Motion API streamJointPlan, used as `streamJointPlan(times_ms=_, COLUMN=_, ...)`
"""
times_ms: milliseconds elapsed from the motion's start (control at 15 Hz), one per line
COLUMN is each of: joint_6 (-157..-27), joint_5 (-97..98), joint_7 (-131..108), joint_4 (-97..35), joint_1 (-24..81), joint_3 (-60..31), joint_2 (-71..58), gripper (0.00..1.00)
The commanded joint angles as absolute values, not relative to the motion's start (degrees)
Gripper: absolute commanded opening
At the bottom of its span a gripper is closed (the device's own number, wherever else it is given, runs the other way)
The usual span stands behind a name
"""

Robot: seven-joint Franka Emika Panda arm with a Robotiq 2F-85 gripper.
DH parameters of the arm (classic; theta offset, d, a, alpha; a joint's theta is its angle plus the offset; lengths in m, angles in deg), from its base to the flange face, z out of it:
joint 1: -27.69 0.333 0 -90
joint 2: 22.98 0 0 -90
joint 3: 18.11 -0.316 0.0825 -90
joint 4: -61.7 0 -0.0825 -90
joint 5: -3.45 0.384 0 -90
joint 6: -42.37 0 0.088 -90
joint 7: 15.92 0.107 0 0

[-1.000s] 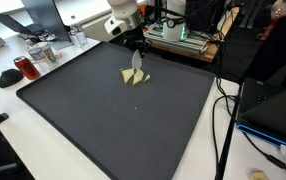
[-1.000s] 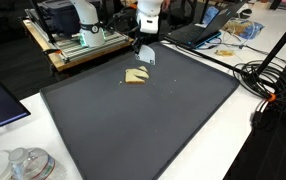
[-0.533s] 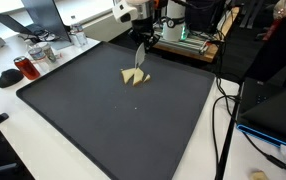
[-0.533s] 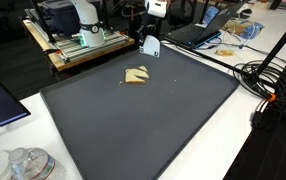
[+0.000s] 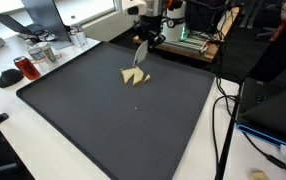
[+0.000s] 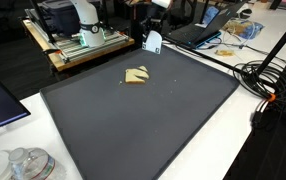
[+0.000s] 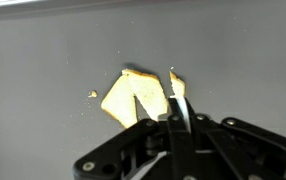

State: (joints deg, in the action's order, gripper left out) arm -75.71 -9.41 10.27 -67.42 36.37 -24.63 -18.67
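Your fingers [image 7: 186, 125] pinch a thin pale flat strip [image 5: 139, 52] near tan flat scraps [image 6: 136, 76] on the dark grey mat [image 5: 113, 130] covering your white desk [image 5: 23, 140], with a black laptop [image 6: 195, 33] and black cables [image 5: 223, 105] around it.

On my counter [image 5: 8, 150]: one dark mat [image 5: 113, 130] and one tool [image 5: 142, 38] with one thin pale piece [image 5: 139, 52] in it. Below lie what look like three yellowish pieces [image 7: 133, 98], close together, with one crumb [image 7: 92, 95] beside them. Off the mat, one red can [image 5: 25, 68].
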Motion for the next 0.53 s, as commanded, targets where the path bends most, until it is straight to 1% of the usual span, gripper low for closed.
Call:
streamJointPlan(times_ms=0, joint_6=-71.62, joint_5=-13.99, joint_7=20.04, joint_4=-64.47, joint_1=38.7, joint_3=-25.94, joint_2=-17.64, gripper=0.01)
streamJointPlan(times_ms=467, joint_6=-66.43, joint_5=-16.92, joint_7=32.67, joint_4=-57.78, joint_1=43.08, joint_3=-28.41, joint_2=-12.37, gripper=0.01)
